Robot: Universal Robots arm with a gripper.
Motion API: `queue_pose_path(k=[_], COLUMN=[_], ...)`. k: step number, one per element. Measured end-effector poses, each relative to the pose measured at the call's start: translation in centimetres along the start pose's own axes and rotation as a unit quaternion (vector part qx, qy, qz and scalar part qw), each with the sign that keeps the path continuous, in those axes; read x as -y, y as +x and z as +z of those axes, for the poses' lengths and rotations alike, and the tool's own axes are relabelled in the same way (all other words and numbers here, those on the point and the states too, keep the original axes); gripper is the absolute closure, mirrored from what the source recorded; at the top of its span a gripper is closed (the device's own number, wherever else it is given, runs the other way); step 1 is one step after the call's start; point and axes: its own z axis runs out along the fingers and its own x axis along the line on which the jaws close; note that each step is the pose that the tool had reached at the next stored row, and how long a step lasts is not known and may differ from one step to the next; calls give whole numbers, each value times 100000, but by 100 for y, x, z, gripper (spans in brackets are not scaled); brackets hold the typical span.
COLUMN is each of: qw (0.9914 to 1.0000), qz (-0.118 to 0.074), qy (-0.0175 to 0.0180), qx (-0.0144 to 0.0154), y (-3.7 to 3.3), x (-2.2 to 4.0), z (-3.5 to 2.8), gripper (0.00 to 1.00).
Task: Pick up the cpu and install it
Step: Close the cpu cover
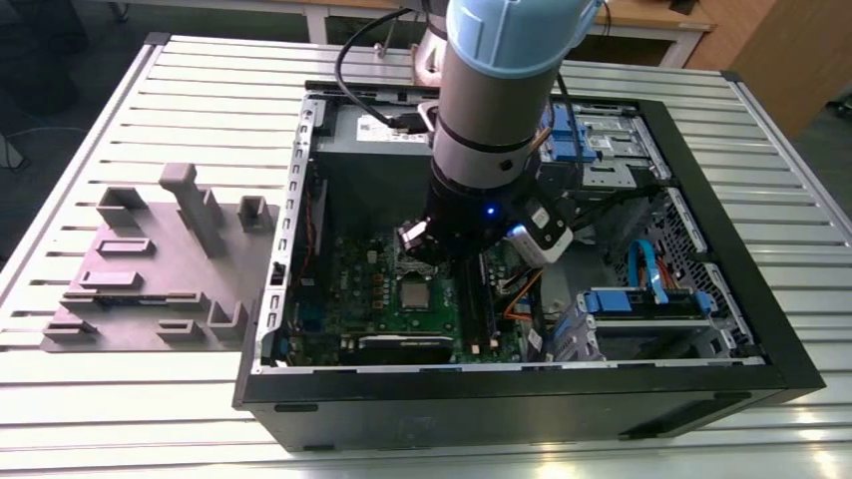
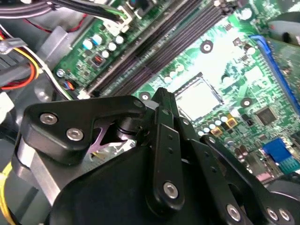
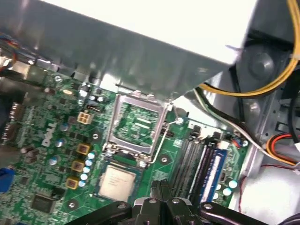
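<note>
Silver cpu (image 3: 117, 182) x1, flat in its socket just beside claw (image 3: 161, 187) tips | claw x1, pinched together, holding nothing | socket frame (image 3: 136, 124) x1, swung open, beyond cpu from claw | arm (image 1: 500, 110) x1, upright, wrist down inside open case (image 1: 533, 399) x1 on slatted desk (image 1: 134, 419) | grey fixture block (image 1: 147, 269) x1, well apart from claw

Cpu (image 3: 117, 182) lay flat in the socket (image 3: 99, 194), silver top up, with the frame (image 3: 136, 124) hinged open just beside it.
</note>
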Motion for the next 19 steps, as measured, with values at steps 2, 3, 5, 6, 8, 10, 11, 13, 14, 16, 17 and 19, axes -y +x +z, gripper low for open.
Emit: queue_pose_path(k=[2,3,5,6,8,10,11,13,14,16,17,19], qw=[100000,100000,100000,100000,100000,100000,100000,100000,100000,100000,100000,100000], qz=[7,13,1,-2,-27,-48,-49,-50,-48,-46,-48,-48], qy=[4,0,1,1,-1,-8,-2,-1,4,4,-1,-2], qx=[-2,4,3,2,1,8,4,3,-3,-2,-1,2], y=[-22,-29,-38,-41,-46,-51,-52,-55,-56,-62,-65,-72], x=[-20,-36,-63,-72,-89,-103,-108,-116,-122,-137,-148,-167], z=[10,15,26,30,40,57,66,86,93,111,120,133], gripper=[90,90,90,90,90,90,90,90,90,90,90,90])
